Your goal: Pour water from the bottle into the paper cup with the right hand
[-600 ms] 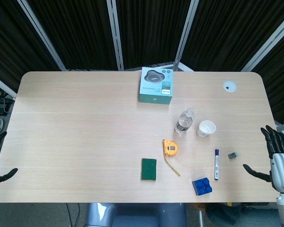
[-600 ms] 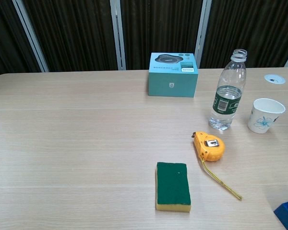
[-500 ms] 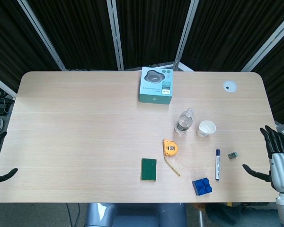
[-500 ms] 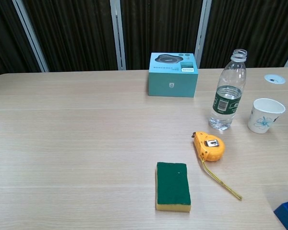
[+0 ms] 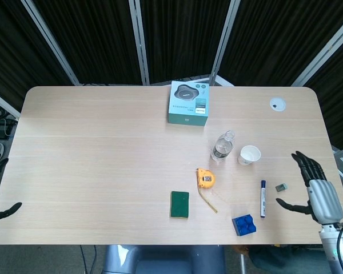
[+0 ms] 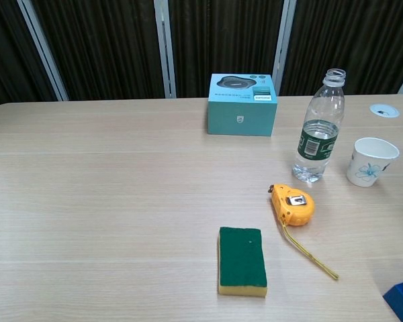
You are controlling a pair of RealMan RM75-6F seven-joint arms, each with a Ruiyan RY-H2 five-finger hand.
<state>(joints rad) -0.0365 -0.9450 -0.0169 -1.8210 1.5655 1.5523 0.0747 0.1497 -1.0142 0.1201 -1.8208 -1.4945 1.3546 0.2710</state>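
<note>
An uncapped clear plastic water bottle with a green label (image 5: 222,148) stands upright on the pale wooden table (image 5: 91,148), right of centre, partly filled. Just beside it, on its right and not touching, stands a white paper cup with a blue flower print (image 5: 249,154), also upright with its mouth open to the top.

My right hand (image 5: 315,191) hovers over the table's right edge, well apart from both bottle and cup, its fingers spread wide and holding nothing. Only the dark fingertips of my left hand (image 5: 0,194) show past the table's left edge in the head view; they look spread and empty too. The chest view shows neither hand.

Between my right hand and the cup lies a small grey block (image 5: 282,187), with a blue-capped white marker pen (image 5: 262,198) near it, lying lengthwise toward the table's front. In front of the pen sits a blue plastic building brick (image 5: 244,224). In front of the bottle lies an orange tape measure (image 5: 205,178) with a short length of yellow tape drawn out. Further left rests a green-topped yellow sponge (image 5: 179,204), flat on the wood. Behind the bottle sits a teal cardboard product box (image 5: 188,103), and a white round cable port (image 5: 277,104) is set into the far right corner.
</note>
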